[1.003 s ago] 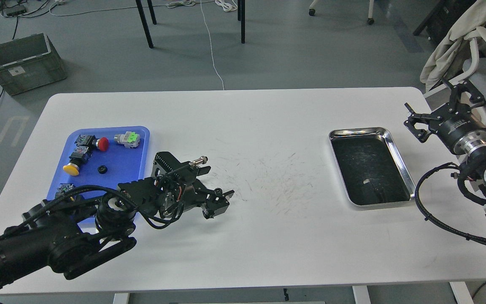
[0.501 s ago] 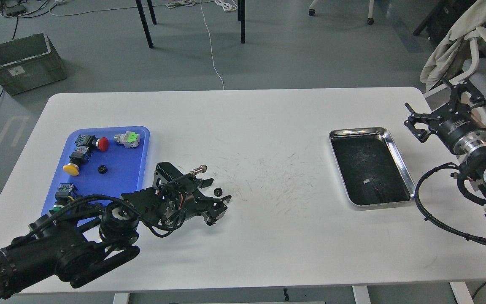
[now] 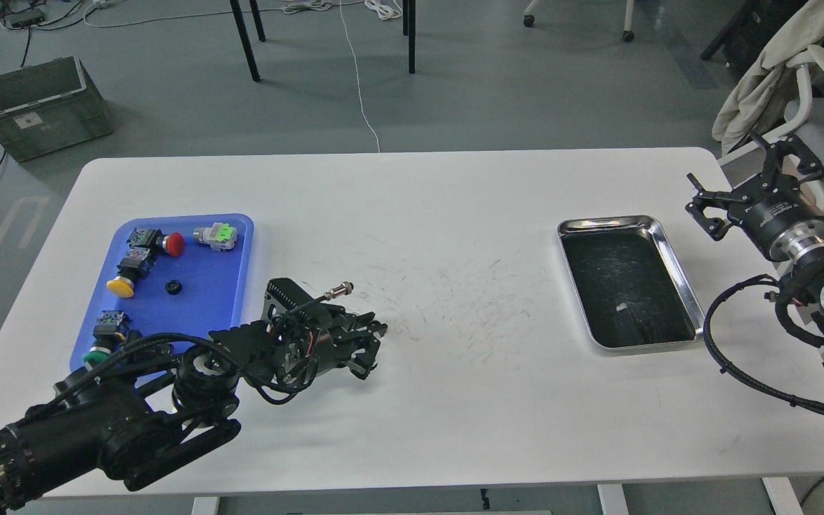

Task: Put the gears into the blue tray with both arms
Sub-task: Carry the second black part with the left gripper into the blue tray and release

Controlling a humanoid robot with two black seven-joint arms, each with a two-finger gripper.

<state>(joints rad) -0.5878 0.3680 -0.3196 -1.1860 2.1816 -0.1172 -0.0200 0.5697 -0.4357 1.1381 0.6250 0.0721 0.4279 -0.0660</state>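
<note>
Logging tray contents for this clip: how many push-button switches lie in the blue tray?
4 in the blue tray: red-capped, green-marked, yellow-capped, green-capped near the left arm, which may hide more.

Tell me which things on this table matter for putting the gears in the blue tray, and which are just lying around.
Part of the job:
- blue tray
- gear already in that tray
- left gripper, low on the table right of the tray
- right gripper, raised past the table's right end

Just lying about:
- push-buttons in the blue tray
- steel tray
</note>
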